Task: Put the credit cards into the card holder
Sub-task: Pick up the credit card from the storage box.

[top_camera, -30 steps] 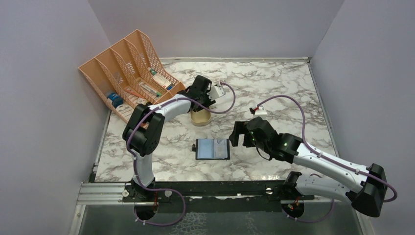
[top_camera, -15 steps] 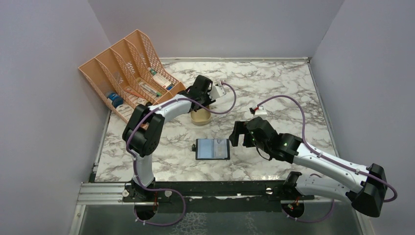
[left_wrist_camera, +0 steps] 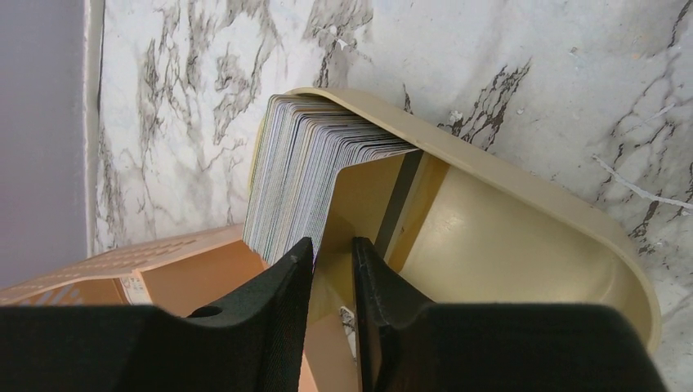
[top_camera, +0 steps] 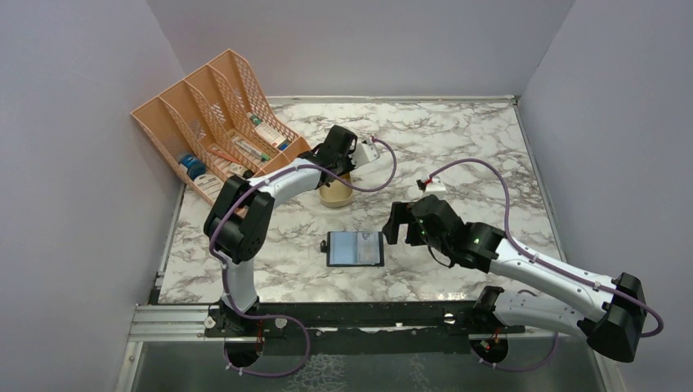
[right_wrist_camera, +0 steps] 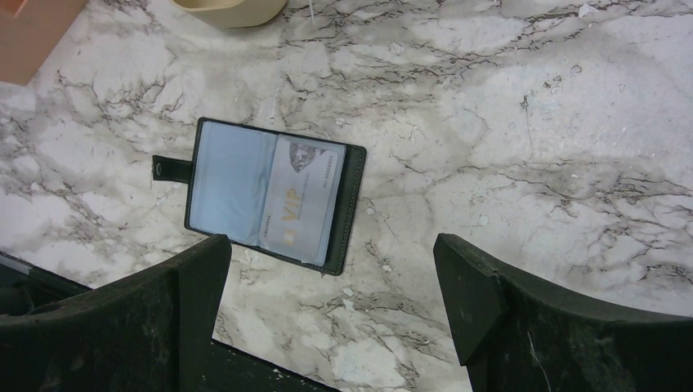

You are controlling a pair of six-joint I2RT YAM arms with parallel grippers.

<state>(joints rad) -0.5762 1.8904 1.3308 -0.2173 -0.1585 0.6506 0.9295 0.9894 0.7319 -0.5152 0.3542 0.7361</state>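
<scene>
The credit cards stand as a thick stack (left_wrist_camera: 302, 163) on edge inside the tan oval tin (left_wrist_camera: 523, 245), with a gold-yellow card (left_wrist_camera: 368, 188) at the stack's front. My left gripper (left_wrist_camera: 333, 245) reaches into the tin (top_camera: 335, 196). Its fingers straddle the gold card's near edge, and a narrow gap still shows between them. The card holder (top_camera: 355, 248) lies open and flat on the marble, a pale card (right_wrist_camera: 301, 196) in its right slot (right_wrist_camera: 270, 196). My right gripper (right_wrist_camera: 331, 269) hovers wide open just right of the holder, holding nothing.
The peach mesh file organiser (top_camera: 216, 122) with labelled boxes stands at the back left, right beside the tin; its corner (left_wrist_camera: 163, 269) shows in the left wrist view. Grey walls enclose the table on three sides. A black rail (top_camera: 327, 314) runs along the near edge.
My left gripper's fingers have drawn closer together at the tin. The right arm and the card holder have not moved.
</scene>
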